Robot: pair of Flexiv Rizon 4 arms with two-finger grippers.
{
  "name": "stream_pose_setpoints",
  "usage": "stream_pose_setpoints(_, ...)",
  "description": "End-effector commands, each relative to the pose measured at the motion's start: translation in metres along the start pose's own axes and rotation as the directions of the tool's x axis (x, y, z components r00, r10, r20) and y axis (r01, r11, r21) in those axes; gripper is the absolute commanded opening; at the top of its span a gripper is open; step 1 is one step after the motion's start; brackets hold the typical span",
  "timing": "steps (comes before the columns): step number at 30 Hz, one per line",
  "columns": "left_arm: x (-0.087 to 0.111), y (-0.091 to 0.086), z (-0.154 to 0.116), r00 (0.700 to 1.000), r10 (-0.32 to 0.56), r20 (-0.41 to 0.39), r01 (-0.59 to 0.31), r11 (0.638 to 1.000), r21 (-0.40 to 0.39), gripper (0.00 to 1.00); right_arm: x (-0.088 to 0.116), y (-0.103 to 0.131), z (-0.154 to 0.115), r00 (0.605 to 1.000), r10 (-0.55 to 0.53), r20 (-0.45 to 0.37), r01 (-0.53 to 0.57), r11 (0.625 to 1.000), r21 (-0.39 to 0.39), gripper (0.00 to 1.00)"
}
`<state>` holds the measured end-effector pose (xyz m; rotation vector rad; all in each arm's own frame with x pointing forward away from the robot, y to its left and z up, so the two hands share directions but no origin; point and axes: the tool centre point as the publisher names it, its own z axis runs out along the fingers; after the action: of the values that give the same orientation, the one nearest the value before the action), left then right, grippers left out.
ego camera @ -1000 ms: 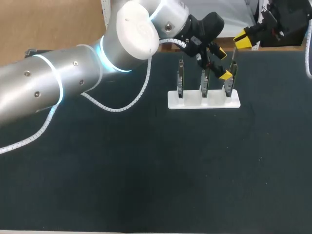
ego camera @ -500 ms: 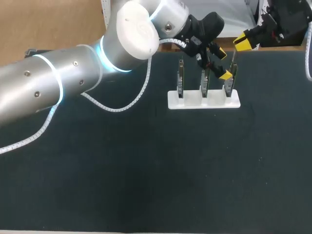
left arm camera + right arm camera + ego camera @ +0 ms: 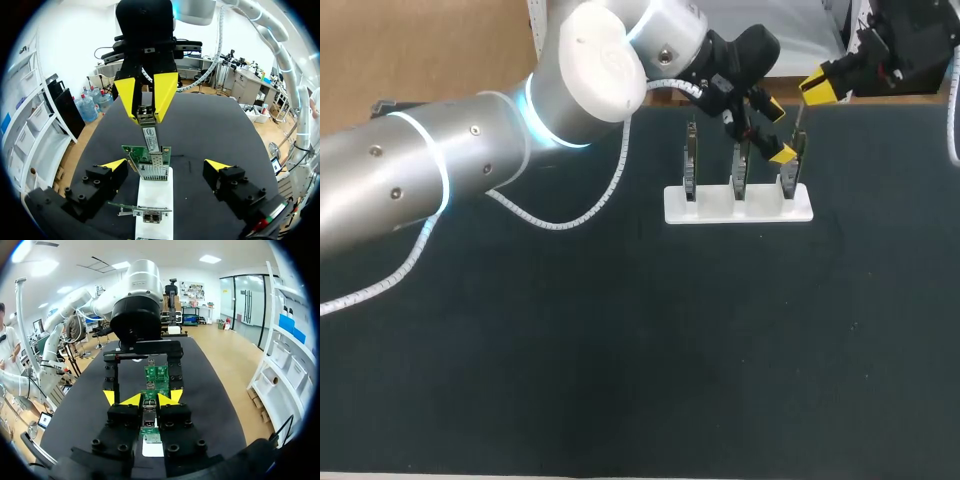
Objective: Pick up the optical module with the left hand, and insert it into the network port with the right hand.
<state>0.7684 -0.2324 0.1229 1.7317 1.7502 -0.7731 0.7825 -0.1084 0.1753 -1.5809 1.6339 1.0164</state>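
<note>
- Head view: white stand (image 3: 720, 208) on the dark table, holding three circuit boards (image 3: 740, 170) upright in a row.
- The left gripper (image 3: 778, 131) is at the stand's right end. Its yellow tips are spread apart on either side of the board there, and they hold nothing.
- The right gripper (image 3: 817, 85) hangs above and just past that same end of the stand.
- Left wrist view: the left gripper (image 3: 166, 165) is wide apart, with the stand (image 3: 154, 197) and its boards between the fingers (image 3: 114, 165). Neither finger touches them.
- Above the stand, the right gripper (image 3: 145, 100) is clamped on the top of the optical module (image 3: 151, 137).
- The module points straight down, and its lower end meets the network port (image 3: 152, 169) on the stand's far board. I cannot tell how deep it sits.
- Right wrist view: the right gripper (image 3: 145, 399) is pinched together on the module (image 3: 148, 412), directly over the stand (image 3: 150, 447).
- The green boards (image 3: 157, 374) line up beyond it, with the left arm's black fingers either side of them.
</note>
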Motion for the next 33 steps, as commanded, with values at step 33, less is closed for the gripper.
stream_pose_setpoints(33,-0.0015,0.0013,0.0001,1.000,-0.002,-0.006,0.002,1.000,0.002,1.00,0.0002,0.0051,0.0009,0.999,-0.025,-0.024,0.025,0.999,0.027,0.00)
